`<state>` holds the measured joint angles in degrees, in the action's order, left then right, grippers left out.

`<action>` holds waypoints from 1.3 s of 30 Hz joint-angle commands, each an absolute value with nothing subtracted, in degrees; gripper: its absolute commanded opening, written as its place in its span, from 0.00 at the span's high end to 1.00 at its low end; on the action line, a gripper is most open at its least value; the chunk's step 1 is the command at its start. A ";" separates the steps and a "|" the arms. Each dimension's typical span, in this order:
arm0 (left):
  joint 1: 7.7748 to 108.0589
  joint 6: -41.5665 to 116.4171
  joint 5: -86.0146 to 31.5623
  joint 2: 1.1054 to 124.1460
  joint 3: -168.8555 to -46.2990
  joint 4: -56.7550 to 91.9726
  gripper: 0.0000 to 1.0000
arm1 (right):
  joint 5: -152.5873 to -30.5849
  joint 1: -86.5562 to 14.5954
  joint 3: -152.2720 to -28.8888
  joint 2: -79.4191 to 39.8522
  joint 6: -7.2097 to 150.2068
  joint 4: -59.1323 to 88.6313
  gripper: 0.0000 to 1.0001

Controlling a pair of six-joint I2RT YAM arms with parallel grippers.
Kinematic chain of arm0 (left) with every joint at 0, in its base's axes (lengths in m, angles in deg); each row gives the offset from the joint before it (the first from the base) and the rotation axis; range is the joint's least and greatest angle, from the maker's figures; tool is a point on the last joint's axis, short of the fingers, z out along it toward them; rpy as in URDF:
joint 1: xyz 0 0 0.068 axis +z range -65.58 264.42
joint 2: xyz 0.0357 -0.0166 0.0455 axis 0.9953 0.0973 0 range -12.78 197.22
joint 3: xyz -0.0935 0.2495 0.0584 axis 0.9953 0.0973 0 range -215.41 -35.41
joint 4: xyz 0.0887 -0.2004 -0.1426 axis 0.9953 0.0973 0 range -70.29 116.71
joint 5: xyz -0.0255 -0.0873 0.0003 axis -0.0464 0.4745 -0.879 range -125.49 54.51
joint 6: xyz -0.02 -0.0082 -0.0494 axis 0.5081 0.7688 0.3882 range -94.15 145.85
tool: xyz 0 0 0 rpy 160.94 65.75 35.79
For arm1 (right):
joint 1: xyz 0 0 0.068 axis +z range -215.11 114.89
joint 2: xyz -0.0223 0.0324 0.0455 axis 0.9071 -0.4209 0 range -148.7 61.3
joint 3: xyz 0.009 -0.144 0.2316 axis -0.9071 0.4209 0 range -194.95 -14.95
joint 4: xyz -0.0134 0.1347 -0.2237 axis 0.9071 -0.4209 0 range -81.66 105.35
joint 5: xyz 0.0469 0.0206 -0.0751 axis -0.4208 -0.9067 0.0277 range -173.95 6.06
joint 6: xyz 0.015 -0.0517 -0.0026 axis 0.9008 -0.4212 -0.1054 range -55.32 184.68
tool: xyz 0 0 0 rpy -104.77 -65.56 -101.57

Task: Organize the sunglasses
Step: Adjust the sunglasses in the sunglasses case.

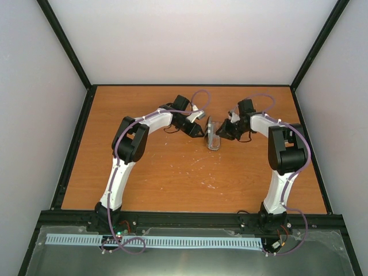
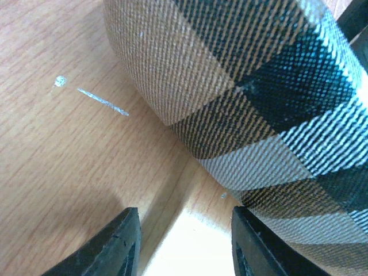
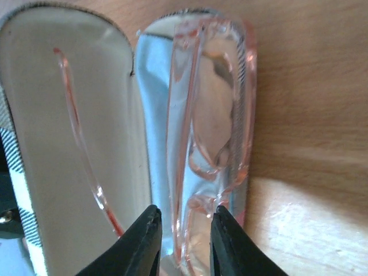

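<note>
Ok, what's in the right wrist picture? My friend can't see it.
Clear pink sunglasses lie in an open plaid case, with one slim arm lying across the lid's pale lining. The tool has its two black fingers on either side of the glasses' near end, and the case sits on a wooden table.

Both arms climb from their bases, fold sharply at the elbow and reach inward until their wrists nearly meet out in front. The left arm (image 1: 129, 144) comes in from its side with the left gripper (image 1: 201, 131) tipped low and slanting towards its partner, its two black fingers (image 2: 121, 253) standing clearly apart. The right arm (image 1: 284, 149) mirrors that bend, and the right gripper (image 1: 223, 133) points downward with its fingers (image 3: 144, 247) parted by only a narrow gap.
</note>
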<state>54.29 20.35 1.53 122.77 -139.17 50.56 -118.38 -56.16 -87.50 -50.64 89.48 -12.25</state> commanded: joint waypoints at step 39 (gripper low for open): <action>53.09 20.07 1.27 120.32 -138.47 48.48 0.56 | -126.56 -55.09 -86.62 -52.01 88.15 -11.76 0.84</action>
